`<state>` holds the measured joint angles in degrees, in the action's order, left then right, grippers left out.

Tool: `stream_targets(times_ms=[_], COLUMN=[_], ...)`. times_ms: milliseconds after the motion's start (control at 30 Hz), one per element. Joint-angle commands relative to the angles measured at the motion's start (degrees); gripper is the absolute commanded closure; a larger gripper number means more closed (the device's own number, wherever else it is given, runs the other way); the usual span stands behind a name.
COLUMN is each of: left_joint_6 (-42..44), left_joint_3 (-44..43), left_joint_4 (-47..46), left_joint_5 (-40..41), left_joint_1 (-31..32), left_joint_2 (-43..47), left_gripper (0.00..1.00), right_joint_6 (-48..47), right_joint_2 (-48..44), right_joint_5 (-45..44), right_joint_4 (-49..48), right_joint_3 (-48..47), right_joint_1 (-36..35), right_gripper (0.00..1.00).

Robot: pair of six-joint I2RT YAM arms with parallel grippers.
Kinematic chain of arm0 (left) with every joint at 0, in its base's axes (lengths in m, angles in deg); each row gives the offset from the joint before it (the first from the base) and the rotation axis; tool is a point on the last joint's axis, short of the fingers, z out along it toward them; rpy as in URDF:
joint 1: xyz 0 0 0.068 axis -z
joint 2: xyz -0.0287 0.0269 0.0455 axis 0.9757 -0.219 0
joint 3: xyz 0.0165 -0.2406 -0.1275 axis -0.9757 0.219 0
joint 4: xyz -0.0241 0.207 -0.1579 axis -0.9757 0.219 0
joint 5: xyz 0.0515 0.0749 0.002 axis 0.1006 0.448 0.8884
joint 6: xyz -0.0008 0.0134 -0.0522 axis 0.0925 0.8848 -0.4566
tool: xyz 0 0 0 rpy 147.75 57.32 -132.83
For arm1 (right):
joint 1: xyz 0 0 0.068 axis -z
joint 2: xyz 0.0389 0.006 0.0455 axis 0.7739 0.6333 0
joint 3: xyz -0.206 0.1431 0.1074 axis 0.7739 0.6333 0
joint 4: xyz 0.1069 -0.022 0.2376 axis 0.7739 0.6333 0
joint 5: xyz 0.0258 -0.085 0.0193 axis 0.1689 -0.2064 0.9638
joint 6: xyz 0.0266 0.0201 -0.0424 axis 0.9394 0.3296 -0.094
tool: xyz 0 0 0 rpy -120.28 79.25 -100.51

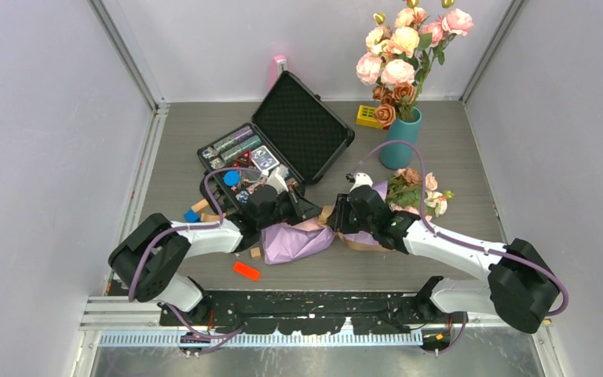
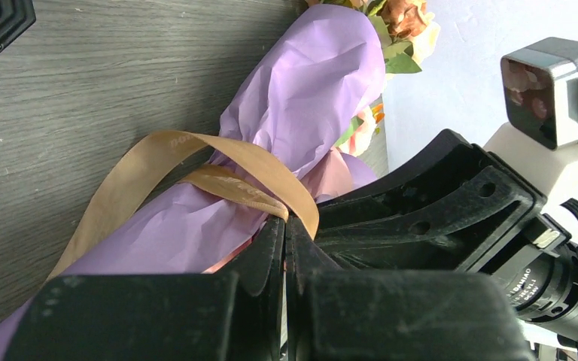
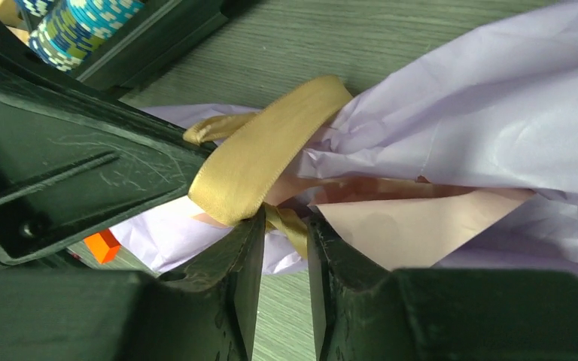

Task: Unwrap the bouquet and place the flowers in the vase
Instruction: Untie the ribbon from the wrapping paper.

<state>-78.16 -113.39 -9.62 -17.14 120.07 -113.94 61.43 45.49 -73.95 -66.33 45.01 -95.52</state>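
1. Top external: bouquet (image 1: 294, 242) lying flat on table (image 1: 471, 149), centre front, under both wrists. Lilac paper crumpled, pink liner showing, not yet unwrapped.
2. Flowers (image 1: 420, 192) sticking out of the right end of the wrap, on the table just in front of vase (image 1: 400, 145).
3. Ribbon (image 2: 248, 158) looped around the wrap mid-length, loose loop standing up off the paper.
4. Left gripper (image 2: 286, 222): jaws clenched, tips pinching the ribbon where the loop comes down.
5. Right gripper (image 3: 286, 218): jaws parted a little, ribbon strand lying in the gap, tips right at the paper. No visible pinch.
6. Both grippers tip to tip over the wrap, nearly touching.
7. Vase upright at back right, well apart from the grippers, holding a big rose bunch (image 1: 400, 47).
8. Open black case (image 1: 306, 129) back centre, chips and small items in the tray half.
9. Orange block (image 1: 246, 271) front left of the wrap, blue block (image 1: 191, 215) by the left arm, yellow block (image 1: 367, 116) beside the vase.
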Motion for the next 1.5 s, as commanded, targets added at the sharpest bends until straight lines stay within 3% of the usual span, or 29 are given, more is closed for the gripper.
stream_targets(times_ms=[0,333,667,1000,1467], left_joint_6=[1.2,1.1,0.9,0.5,0.0], left_joint_3=[-0.2,-0.7,-0.6,-0.4,-0.4], left_joint_4=[-1.1,-1.4,-1.4,-1.2,-1.9], left_joint_5=[-1.3,-1.2,-1.5,-1.3,-2.2], left_joint_1=[-0.3,-0.4,-0.9,-2.1,-3.5], left_joint_2=[0.7,0.7,0.4,0.7,0.0], left_gripper=[1.0,1.0,1.0,1.0,1.0], right_joint_6=[-0.5,-0.6,-0.4,0.1,0.2], right_joint_2=[0.4,4.4,4.0,4.2,3.7], right_joint_5=[1.7,7.0,11.1,20.6,35.5], right_joint_4=[-4.9,-8.4,-10.5,-15.3,-17.7], right_joint_3=[-2.9,-2.8,-1.9,0.1,1.3], right_joint_1=[0.6,0.9,0.9,0.9,0.7], right_gripper=[0.66,0.69,0.61,0.85,0.86])
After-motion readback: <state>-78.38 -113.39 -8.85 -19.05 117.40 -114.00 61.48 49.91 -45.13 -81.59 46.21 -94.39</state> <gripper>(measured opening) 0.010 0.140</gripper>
